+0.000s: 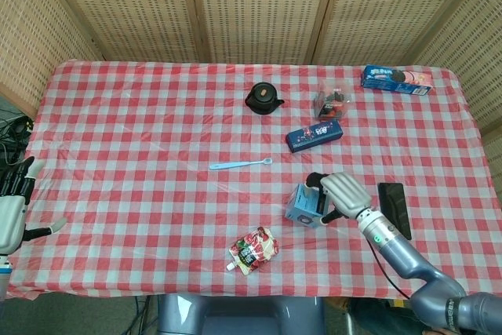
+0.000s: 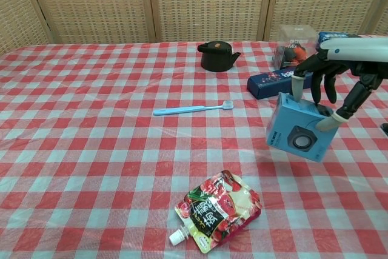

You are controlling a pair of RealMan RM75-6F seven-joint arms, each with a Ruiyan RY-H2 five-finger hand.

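At the far left edge of the head view, the left hand (image 1: pixel 12 205) is seen beside the surface (image 1: pixel 118 131), its fingers apart and nothing held. Left of centre on the checked cloth, a pale blue toothbrush (image 1: pixel 240 165) is laid flat, and toward the lower middle a red fruit-drink pouch (image 2: pixel 217 211) lies with its spout pointing to the lower left. Above centre a small black teapot (image 2: pixel 217 56) stands upright. Right of centre, the light blue box (image 2: pixel 298 133) is held by the right hand (image 2: pixel 332 86), with fingers over its top edge and the thumb against its right side; the box is tilted and appears lifted off the cloth, though contact at its lower corner cannot be ruled out. The box is judged to be light, stiff cardboard with smooth, somewhat slippery faces, so a hold across two opposite sides near the top is considered suitable, with moderate pressure to avoid denting. Behind it a dark blue packet (image 2: pixel 280 82) is laid flat, with a clear tub of snacks (image 2: pixel 294 47) further back. At the right, a black phone (image 1: pixel 394 208) lies flat, and a blue biscuit box (image 1: pixel 396 79) rests in the upper right corner.
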